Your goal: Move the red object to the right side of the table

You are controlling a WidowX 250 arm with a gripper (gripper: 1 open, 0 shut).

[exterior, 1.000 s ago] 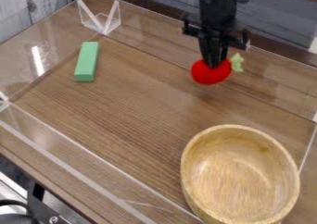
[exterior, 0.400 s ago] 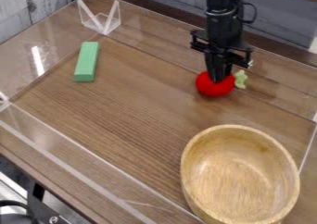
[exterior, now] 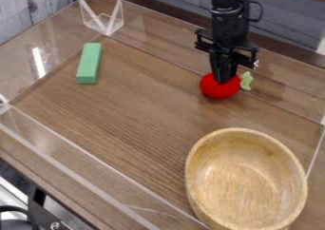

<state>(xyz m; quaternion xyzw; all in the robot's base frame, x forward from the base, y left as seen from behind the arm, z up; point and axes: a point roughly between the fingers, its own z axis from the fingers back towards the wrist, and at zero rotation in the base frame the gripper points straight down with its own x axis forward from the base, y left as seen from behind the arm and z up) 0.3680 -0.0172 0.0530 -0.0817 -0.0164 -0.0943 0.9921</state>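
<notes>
From the single camera view, I saw the table fenced by low clear acrylic walls. The near-left wall ran on a slant across the lower left of the picture, and another edge showed at the far right. A wide stretch of bare wood grain lay open through the middle. A green block sat well off to the picture's left, near the far-left wall. A round wooden bowl filled the near-right corner, its rim just beside the right-hand wall. Between the bowl and the far side there was a clear band of tabletop.

The gripper pointed straight down over the far right part of the table. Its dark fingers were drawn together and clamped on the top of the red object. The red object sat right of centre, near the far edge and well apart from both bowl and block. I could not tell whether it touched the wood or hung just above it. It was small, round and bright red, much smaller than the bowl. A bit of pale green leaf stuck out on its right side.
</notes>
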